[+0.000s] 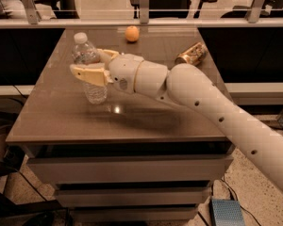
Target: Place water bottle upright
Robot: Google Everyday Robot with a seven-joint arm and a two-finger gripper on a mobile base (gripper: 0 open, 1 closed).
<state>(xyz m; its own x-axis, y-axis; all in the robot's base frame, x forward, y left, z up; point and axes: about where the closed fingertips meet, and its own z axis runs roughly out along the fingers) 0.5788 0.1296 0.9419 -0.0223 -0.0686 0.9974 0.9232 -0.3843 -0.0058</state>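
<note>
The claw (86, 61) is opening around the bottle's middle. The bottle is standing straight up on the table (132, 122), cap pointing up.

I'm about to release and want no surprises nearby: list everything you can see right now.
clear ribbed plastic water bottle with white cap: one, transparent, upright on the table's left half, near the middle
round orange fruit: one, orange, at the far edge of the table
gold-tan drink can: one, lying on its side, far right of the table
brown-topped table with drawers: one, centre of view
blue-grey box: one, on the floor at lower right
dark office chairs: at least two, behind the glass partition at the back
white robot arm: one, reaching in from lower right across the table
cream end effector: one, open around the bottle's upper body
</note>
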